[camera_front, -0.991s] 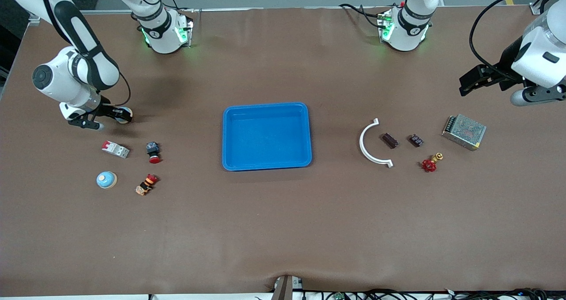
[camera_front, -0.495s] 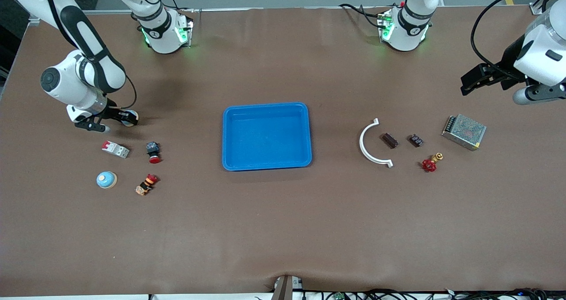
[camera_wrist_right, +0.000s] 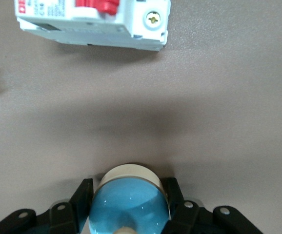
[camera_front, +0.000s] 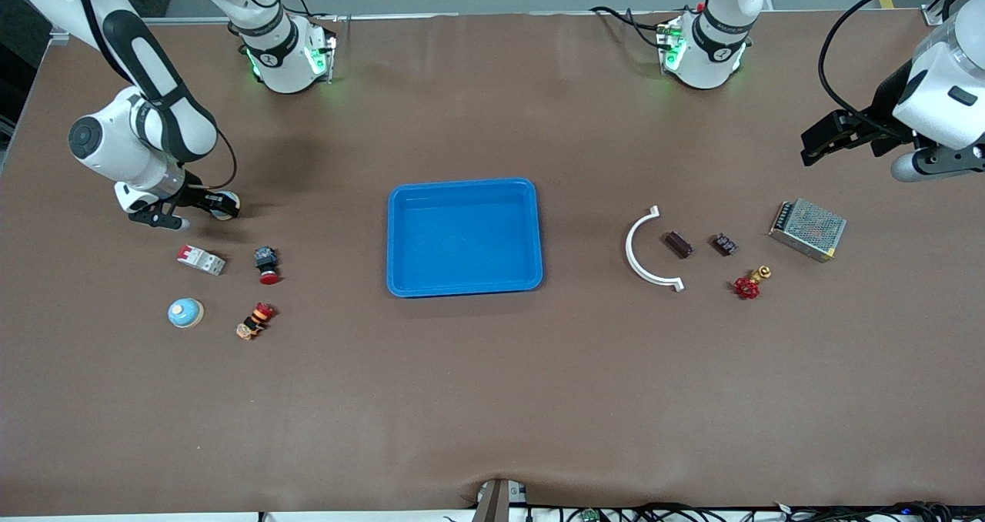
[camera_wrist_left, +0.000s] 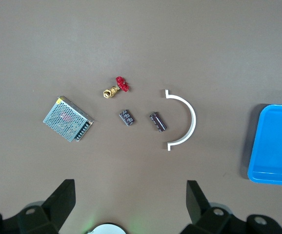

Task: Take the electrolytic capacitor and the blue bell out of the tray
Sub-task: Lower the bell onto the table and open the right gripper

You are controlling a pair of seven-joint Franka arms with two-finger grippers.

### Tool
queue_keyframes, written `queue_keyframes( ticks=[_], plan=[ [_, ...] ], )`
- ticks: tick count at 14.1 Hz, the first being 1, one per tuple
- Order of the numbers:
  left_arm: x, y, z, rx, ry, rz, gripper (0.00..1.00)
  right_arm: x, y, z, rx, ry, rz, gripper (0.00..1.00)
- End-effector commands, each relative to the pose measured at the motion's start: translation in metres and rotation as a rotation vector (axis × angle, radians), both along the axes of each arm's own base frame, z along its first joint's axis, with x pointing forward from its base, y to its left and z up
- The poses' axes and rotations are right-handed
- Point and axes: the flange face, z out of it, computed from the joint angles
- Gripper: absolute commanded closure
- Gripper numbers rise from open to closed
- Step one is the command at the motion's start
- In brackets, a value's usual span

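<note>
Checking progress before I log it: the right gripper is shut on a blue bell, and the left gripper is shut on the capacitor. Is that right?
Half right. The right gripper is shut on a blue bell, as the right wrist view shows. But the left gripper is open and holds nothing; in the left wrist view the capacitor lies on the table beside the white arc.

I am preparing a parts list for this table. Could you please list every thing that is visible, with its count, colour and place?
Tray: 1, blue, table centre.
Bells: 2, blue; one near the right arm's end, one held by the right gripper.
Circuit breaker: 1, white-red.
Push buttons: 2, red-capped.
Curved bracket: 1, white.
Capacitors: 2, dark.
Valve: 1, red-brass.
Power supply: 1, metal mesh.
Right gripper: shut on a bell.
Left gripper: open, above the parts.
</note>
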Motion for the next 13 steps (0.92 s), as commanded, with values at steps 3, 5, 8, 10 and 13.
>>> queue_keyframes(
  ticks=[3,5,8,10,13],
  plan=[
    [-0.005,0.000,0.008,0.002,0.001,-0.012,0.00,-0.009,-0.015,-0.009,0.008,-0.003,0.004,1.00],
    [-0.005,0.002,0.009,0.002,-0.001,-0.014,0.00,-0.009,-0.015,-0.009,0.008,-0.003,0.002,1.00],
    [-0.005,0.001,0.009,0.002,-0.001,-0.011,0.00,-0.007,-0.015,-0.007,0.012,-0.001,0.002,0.00],
    [-0.005,0.002,0.008,0.002,-0.001,-0.009,0.00,0.001,-0.015,0.008,0.046,0.031,0.009,0.00],
    [-0.005,0.003,0.008,0.002,-0.001,-0.014,0.00,0.022,-0.017,0.056,0.128,0.100,0.029,0.00]
  ],
)
